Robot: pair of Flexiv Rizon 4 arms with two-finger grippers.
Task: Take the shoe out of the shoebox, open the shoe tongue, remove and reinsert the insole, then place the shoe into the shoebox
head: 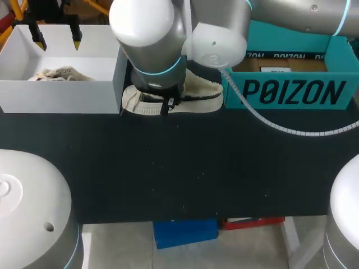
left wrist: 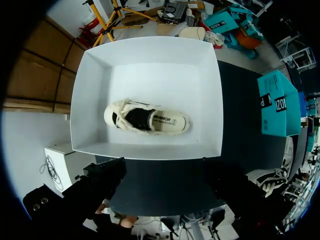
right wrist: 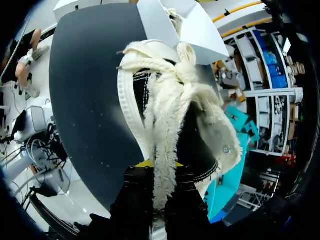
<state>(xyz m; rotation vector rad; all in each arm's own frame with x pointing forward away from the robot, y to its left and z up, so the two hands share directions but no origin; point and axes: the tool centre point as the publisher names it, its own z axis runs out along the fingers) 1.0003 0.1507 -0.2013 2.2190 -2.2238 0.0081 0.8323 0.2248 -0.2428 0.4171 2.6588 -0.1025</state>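
Note:
A cream shoe (head: 199,92) hangs over the black table between the two boxes. My right gripper (head: 166,104), reaching past the middle, holds it up. In the right wrist view the shoe (right wrist: 135,95) fills the space ahead, and the right gripper (right wrist: 161,172) is shut on the frayed cream tongue strip running back from the lace knot. A second cream shoe (head: 59,73) (left wrist: 147,117) lies in the white shoebox (head: 61,95) (left wrist: 150,60). My left gripper (head: 56,39) (left wrist: 167,192) hangs open above that box, holding nothing.
A teal shoebox (head: 291,92) (left wrist: 277,102) stands at the back right, its near wall just right of the shoe over the table. The black table (head: 179,168) stretches toward the front edge. A grey cable (head: 280,128) from my right arm hangs over the table's right part.

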